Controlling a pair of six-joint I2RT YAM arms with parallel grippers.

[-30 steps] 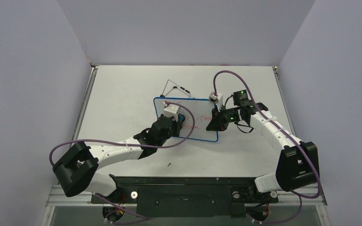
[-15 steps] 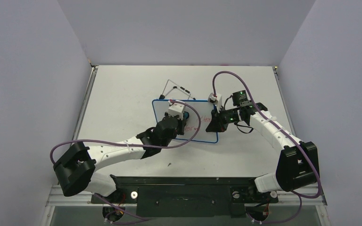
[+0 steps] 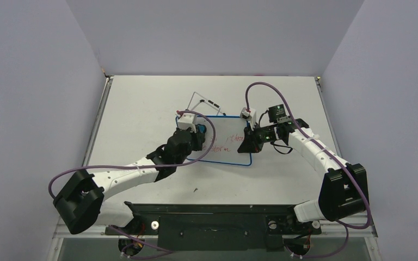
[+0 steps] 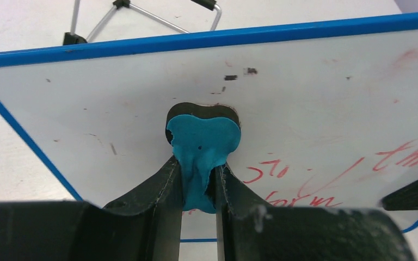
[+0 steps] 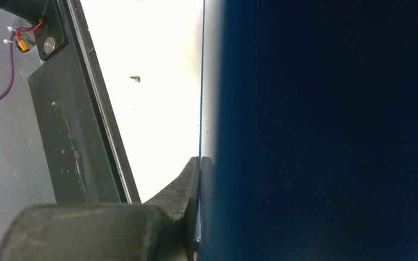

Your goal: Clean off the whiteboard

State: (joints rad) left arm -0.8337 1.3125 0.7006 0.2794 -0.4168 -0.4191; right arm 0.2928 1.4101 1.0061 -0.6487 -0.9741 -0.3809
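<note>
The whiteboard (image 3: 228, 130) sits in the middle of the table (image 3: 141, 109), between the two arms. Its wire stand (image 3: 202, 103) sticks out behind its far edge.

The left gripper (image 4: 198, 182) is almost closed. It squeezes a blue eraser (image 4: 204, 138) between its two fingers. The black side of the eraser touches the board near the far left corner. That part of the board is white with a few small specks.

Red writing (image 4: 305, 185) is on the near right part of the board.

The right gripper (image 3: 249, 140) is closed tight. It pinches the right edge of the board.
</note>
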